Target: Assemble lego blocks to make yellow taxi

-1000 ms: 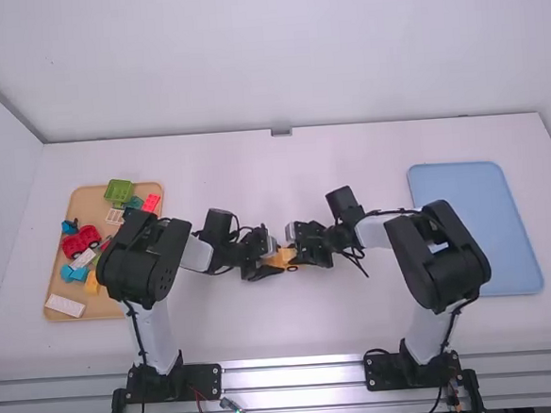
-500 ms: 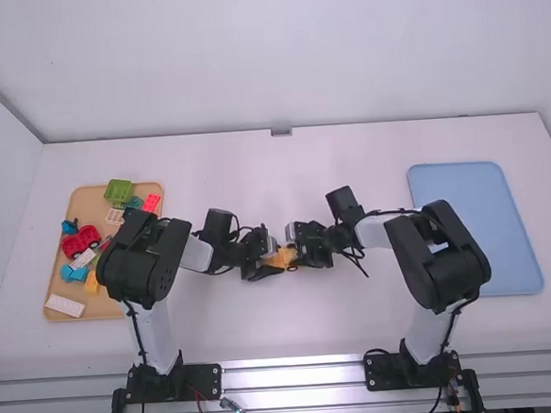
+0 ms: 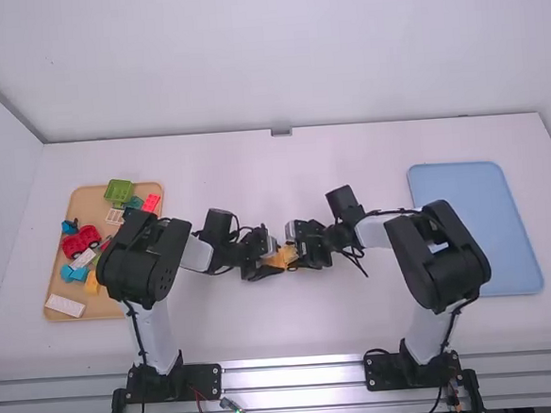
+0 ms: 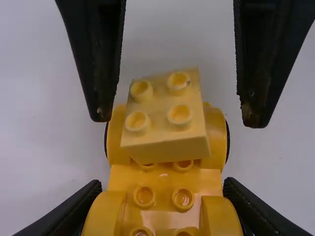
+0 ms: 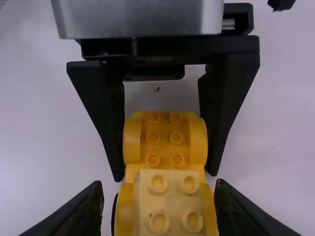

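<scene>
My left gripper (image 3: pixel 272 262) meets my right gripper (image 3: pixel 300 256) over an orange-yellow car base (image 3: pixel 285 255) near mid-table. In the left wrist view, the left gripper (image 4: pixel 162 196) is shut on the fenders at one end of the car base (image 4: pixel 162 187). A pale yellow block (image 4: pixel 165 113) with studs rests on the opposite end, slightly askew; whether it is pressed down I cannot tell. The right gripper (image 5: pixel 159 194) stands open around that end in the right wrist view, with gaps beside the pale block (image 5: pixel 170 201).
At the left, a wooden tray (image 3: pixel 51 314) holds several loose pieces, among them a green block (image 3: pixel 118 191), red parts (image 3: pixel 79 241) and a white block (image 3: pixel 65 305). The left arm overhangs its right side. A blue tray (image 3: pixel 480 221) lies right, partly behind the right arm.
Slightly more of the orange-yellow car shows beside the right gripper than a second ago. Both arms otherwise keep their places.
</scene>
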